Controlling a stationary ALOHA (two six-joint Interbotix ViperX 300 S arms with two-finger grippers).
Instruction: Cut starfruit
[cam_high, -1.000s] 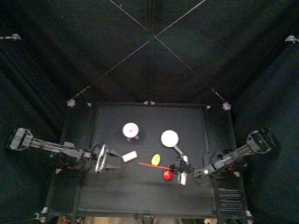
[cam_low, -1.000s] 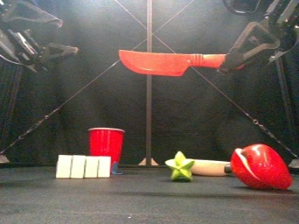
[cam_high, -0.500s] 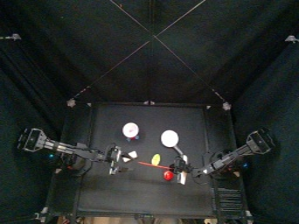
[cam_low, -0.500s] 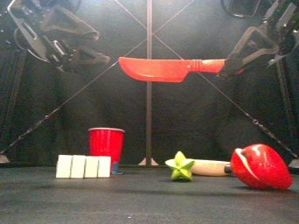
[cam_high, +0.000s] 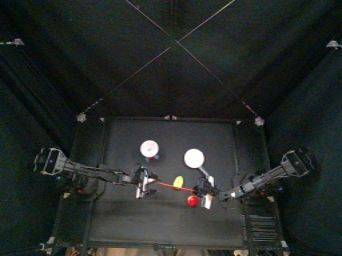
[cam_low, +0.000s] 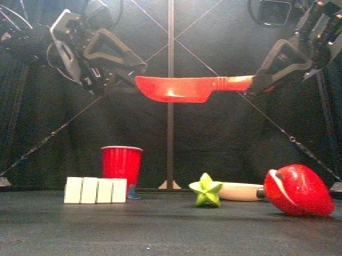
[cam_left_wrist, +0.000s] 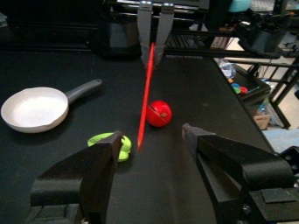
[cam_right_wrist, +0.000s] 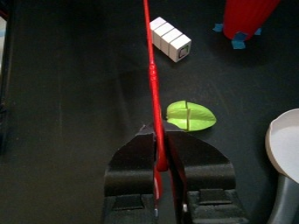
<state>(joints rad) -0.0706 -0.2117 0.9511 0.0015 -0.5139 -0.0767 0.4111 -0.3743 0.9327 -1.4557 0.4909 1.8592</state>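
The starfruit (cam_low: 206, 190), a small yellow-green star-shaped toy, lies on the black table (cam_low: 160, 225) and also shows as starfruit (cam_right_wrist: 191, 115), starfruit (cam_left_wrist: 114, 144) and starfruit (cam_high: 181, 181). High above it hangs a red knife (cam_low: 187, 88), level, with my right gripper (cam_low: 257, 82) shut on its handle. Seen from the right wrist, the knife (cam_right_wrist: 152, 87) runs out edge-on from my right gripper (cam_right_wrist: 158, 179). My left gripper (cam_low: 118, 62) stands open just left of the blade's tip, holding nothing. In the left wrist view the knife (cam_left_wrist: 146, 87) points toward the wide gap of my left gripper (cam_left_wrist: 152, 149).
A red cup (cam_low: 122, 163) and a row of white blocks (cam_low: 96, 190) stand at the left. A red ball-like toy (cam_low: 299, 191) lies at the right, with the bowl of a white pan (cam_low: 241, 192) beside the starfruit. The pan (cam_left_wrist: 35, 109) and the red cup's white open top show farther back.
My left arm has swung in from the left, and its open gripper now sits close to the blade's tip. The knife has sunk slightly in the right gripper.
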